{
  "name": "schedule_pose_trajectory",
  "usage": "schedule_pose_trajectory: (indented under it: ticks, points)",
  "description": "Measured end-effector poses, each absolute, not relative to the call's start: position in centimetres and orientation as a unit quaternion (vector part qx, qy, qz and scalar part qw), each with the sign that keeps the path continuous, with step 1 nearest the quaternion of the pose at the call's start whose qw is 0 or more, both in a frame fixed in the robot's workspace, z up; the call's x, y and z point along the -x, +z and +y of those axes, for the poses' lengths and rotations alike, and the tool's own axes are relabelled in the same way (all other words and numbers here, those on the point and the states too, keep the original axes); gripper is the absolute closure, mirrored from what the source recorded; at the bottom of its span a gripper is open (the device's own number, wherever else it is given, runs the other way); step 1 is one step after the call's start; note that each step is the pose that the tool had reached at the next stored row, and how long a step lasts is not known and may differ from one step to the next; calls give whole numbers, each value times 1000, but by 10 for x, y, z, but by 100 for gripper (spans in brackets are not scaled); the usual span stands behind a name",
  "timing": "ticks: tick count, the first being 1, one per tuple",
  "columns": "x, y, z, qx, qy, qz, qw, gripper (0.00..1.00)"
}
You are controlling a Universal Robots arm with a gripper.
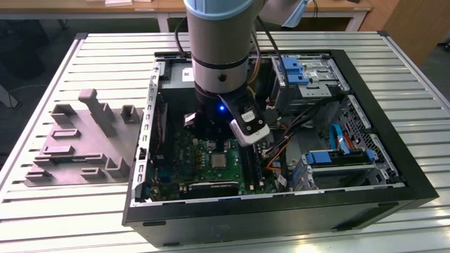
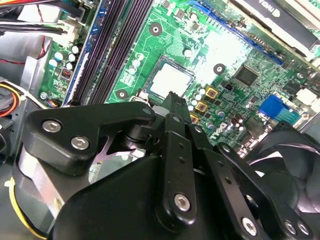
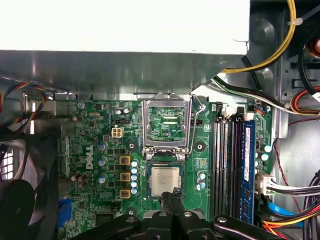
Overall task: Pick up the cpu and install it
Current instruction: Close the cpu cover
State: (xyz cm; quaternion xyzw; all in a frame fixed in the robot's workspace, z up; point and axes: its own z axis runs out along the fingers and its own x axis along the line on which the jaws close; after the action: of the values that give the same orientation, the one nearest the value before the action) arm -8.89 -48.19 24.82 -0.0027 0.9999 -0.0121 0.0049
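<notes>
cpu (image 3: 165,181): one edge covered by gripper (image 3: 173,193) tips, contact unclear | gripper body: cut off at picture edge | motherboard (image 1: 200,155): far part hidden behind arm (image 1: 221,52) | fan (image 3: 20,200): cropped

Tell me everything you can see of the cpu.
The cpu is a small flat square chip with a pale silver, metal-looking top and a thin darker rim. It lies flat in its socket on the green motherboard, beside the memory slots. The socket's retention frame stands swung open next to it, leaving the chip uncovered. The gripper, fingers together, sits at one edge; whether it touches cannot be told.
</notes>
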Motion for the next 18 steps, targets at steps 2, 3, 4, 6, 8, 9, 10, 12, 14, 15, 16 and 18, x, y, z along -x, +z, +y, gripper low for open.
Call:
schedule_pose_trajectory:
  ticks: [2, 3, 4, 6, 8, 9, 10, 12, 14, 15, 16, 18]
  points:
    - [89, 248, -482, 15, -12, 1000, 5, 89]
    - [89, 248, -482, 24, -12, 1000, 5, 89]
    - [89, 248, -482, 33, -12, 999, 5, 89]
    - [89, 248, -482, 52, -12, 999, 5, 89]
    - [89, 248, -482, 70, -12, 997, 6, 89]
    - [89, 248, -482, 79, -12, 997, 6, 89]
    - [89, 248, -482, 88, -12, 996, 6, 89]
    - [89, 248, -482, 106, -12, 994, 6, 89]
    - [89, 248, -482, 124, -12, 992, 6, 89]
    - [89, 248, -482, 133, -11, 991, 6, 89]
    - [89, 248, -482, 142, -11, 990, 7, 89]
    - [89, 248, -482, 160, -11, 987, 7, 89]
